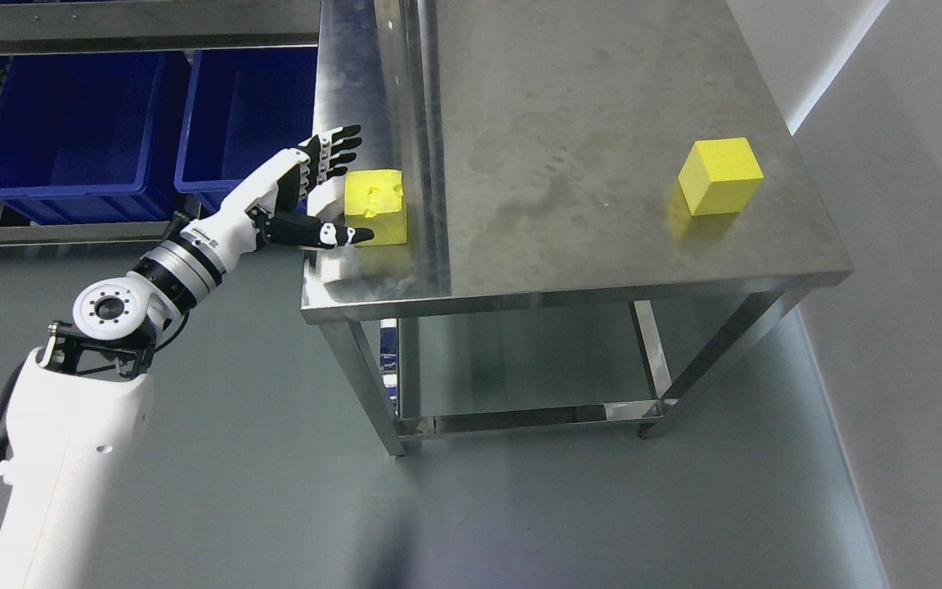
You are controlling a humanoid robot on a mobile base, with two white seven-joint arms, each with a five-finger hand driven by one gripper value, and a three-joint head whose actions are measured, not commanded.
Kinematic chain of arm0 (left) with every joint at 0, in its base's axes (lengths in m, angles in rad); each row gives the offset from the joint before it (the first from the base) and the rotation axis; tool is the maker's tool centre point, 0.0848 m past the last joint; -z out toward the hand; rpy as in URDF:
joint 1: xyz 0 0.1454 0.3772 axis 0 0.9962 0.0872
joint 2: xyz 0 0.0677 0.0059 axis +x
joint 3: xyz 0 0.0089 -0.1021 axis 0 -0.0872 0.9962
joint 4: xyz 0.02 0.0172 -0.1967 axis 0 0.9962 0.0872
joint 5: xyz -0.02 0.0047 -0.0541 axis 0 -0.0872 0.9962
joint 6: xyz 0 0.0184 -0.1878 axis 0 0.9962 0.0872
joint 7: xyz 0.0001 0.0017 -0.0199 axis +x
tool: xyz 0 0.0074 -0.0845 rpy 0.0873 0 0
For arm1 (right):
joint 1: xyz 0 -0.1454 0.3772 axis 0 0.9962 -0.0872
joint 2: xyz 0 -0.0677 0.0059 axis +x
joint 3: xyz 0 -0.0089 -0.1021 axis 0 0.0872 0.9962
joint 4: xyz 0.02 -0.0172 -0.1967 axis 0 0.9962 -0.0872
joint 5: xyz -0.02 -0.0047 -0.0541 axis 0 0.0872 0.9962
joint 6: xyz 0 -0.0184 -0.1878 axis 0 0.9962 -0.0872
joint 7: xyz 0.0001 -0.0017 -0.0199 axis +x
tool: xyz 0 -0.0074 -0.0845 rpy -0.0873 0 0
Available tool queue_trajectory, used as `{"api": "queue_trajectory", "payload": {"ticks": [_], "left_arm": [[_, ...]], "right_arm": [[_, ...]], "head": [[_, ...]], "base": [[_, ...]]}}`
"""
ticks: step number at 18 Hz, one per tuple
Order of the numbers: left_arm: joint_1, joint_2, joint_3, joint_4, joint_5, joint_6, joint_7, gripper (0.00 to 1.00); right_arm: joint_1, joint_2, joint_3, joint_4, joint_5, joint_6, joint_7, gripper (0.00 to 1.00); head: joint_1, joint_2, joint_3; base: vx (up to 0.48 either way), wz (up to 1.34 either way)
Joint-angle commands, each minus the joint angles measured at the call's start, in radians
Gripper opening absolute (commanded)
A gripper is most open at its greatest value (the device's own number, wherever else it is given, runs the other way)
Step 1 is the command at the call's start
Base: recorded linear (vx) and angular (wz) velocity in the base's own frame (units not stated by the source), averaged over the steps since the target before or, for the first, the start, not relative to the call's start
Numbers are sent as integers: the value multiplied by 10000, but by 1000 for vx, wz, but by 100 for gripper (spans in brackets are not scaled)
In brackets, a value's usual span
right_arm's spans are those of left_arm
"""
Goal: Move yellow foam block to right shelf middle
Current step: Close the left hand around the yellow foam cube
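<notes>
We see one arm in the head view, entering from the lower left, so we treat its hand as the left hand (325,192). The hand is open: the four fingers (338,154) are extended and lie above and behind the near yellow foam block (377,206), while the thumb (332,235) points along the block's lower front edge. The block therefore sits inside the span between fingers and thumb. We cannot confirm that any digit presses on it, and we judge no grasp to be closed yet.

A second yellow foam block (720,175) rests well apart from the fingers, far to their right, near the right edge of the steel table (569,147). The near block sits on the narrower steel surface (356,74) at the table's left edge, just beside a raised seam.

Risks, in our judgement:
- If the fingers close off-centre, the soft foam may twist or squeeze out of the span
- The block lies close to the front edge of the surface; a thumb push from below could slide it against the seam, and a sideways nudge could tip it off
- The dents visible on its face suggest it deforms easily, so the grip may prove weak

Hidden or unclear: the right shelf named in the task is not identifiable here. The blue bins (70,123) beyond the fingers are cut off at the frame edge, and the block's rear face is hidden
</notes>
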Motion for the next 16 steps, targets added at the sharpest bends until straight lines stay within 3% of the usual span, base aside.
{"api": "queue_trajectory", "payload": {"ticks": [1, 6, 9, 13, 16], "left_arm": [[-533, -641, -937, 1811, -548, -140, 9, 100], [-1086, -1224, -952, 2472, -563, -140, 9, 90], [-1086, -1485, -937, 2487, -579, -323, 9, 75], [-964, -1608, -723, 2686, -579, -1655, 9, 43], [-948, -1685, -493, 2779, -564, -1965, 9, 38]], "right_arm": [[15, -175, 1, -175, 31, 8, 6, 100], [15, -175, 1, -175, 31, 8, 6, 100], [15, -175, -14, -175, 31, 8, 6, 100], [15, -175, 1, -175, 31, 8, 6, 100], [15, -175, 1, -175, 31, 8, 6, 100]], "head": [[0, 0, 0], [0, 0, 0], [0, 0, 0], [0, 0, 0], [0, 0, 0]], "base": [[0, 0], [0, 0], [0, 0], [-2, 29], [-6, 59]]}}
